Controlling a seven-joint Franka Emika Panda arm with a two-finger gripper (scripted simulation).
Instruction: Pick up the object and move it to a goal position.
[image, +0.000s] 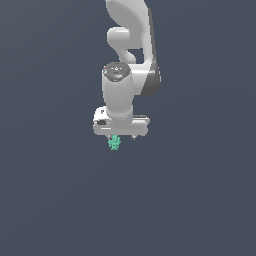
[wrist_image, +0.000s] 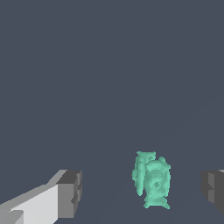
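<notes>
The object (image: 115, 143) is a tiny teal-green bumpy lump on the dark grey floor, right under the white hand of the arm. In the wrist view the object (wrist_image: 152, 183) sits between the two fingers, nearer to one dark pad (wrist_image: 213, 188) than to the other pad (wrist_image: 70, 194), and touches neither. My gripper (image: 120, 137) points straight down over it and is open, with the jaws wide apart. In the wrist view the gripper (wrist_image: 142, 191) straddles the lump. No goal marker shows in either view.
The floor (image: 200, 200) is a plain dark grey surface in both views. The white arm (image: 129, 45) rises above the hand to the top edge of the exterior view.
</notes>
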